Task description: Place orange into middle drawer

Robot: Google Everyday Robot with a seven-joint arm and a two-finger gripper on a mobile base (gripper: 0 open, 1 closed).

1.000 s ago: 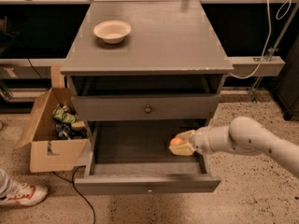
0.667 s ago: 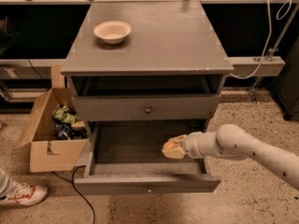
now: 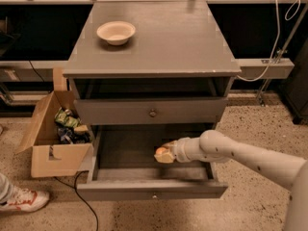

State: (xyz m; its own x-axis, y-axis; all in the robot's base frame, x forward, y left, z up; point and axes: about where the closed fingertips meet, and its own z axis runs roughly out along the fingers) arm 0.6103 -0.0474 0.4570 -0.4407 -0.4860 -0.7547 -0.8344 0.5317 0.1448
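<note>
The middle drawer (image 3: pixel 120 150) is pulled open at the bottom of the grey cabinet, showing its flat grey bottom and a tiny knob mid-front. My gripper (image 3: pixel 164 154) reaches in from the right over the drawer's right half, just above the bottom. It is starting to open around the orange (image 3: pixel 160 151), of which only a small orange patch shows between the pale fingers. My white arm (image 3: pixel 240 155) stretches in from the lower right.
A cream bowl (image 3: pixel 116 32) sits on the cabinet top at the back left. A closed drawer front with a round knob (image 3: pixel 152 113) is above the open drawer. An open cardboard box (image 3: pixel 53 131) with packets stands left of the cabinet. A shoe (image 3: pixel 19 199) is at the lower left.
My gripper with the orange has moved left and a little deeper over the open drawer. The view has not shifted.
</note>
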